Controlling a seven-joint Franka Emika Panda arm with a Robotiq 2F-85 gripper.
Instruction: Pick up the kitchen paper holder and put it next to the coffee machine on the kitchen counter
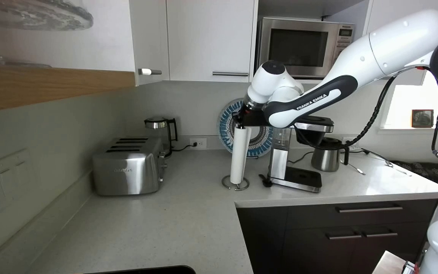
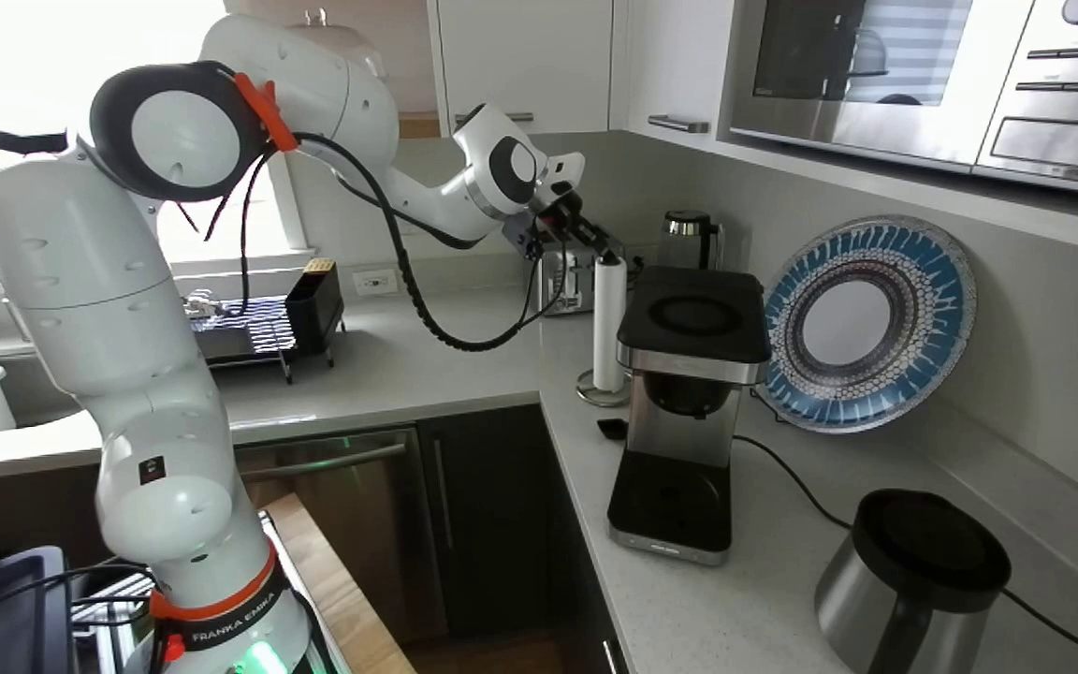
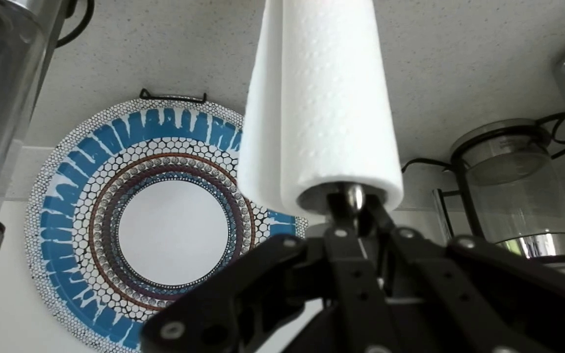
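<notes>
The kitchen paper holder, a tall white roll [image 1: 240, 156] on a round wire base, is left of the coffee machine [image 1: 278, 163] in an exterior view. It leans slightly there, and also shows in an exterior view [image 2: 608, 323] and the wrist view [image 3: 336, 108]. My gripper [image 3: 354, 206] is shut on the metal rod at its top, the fingertips partly inside the roll's core. Whether its base touches the grey kitchen counter [image 1: 158, 228] is unclear. The coffee machine also shows in an exterior view [image 2: 689, 323]; its steel pot [image 2: 913, 580] stands apart.
A steel toaster [image 1: 126, 167] and a glass kettle [image 1: 160, 131] stand in the corner. A blue patterned plate [image 2: 866, 323] leans on the back wall. A power cord [image 2: 787, 473] lies behind the coffee machine. Cabinets [image 1: 209, 38] and a microwave [image 1: 299, 47] hang above.
</notes>
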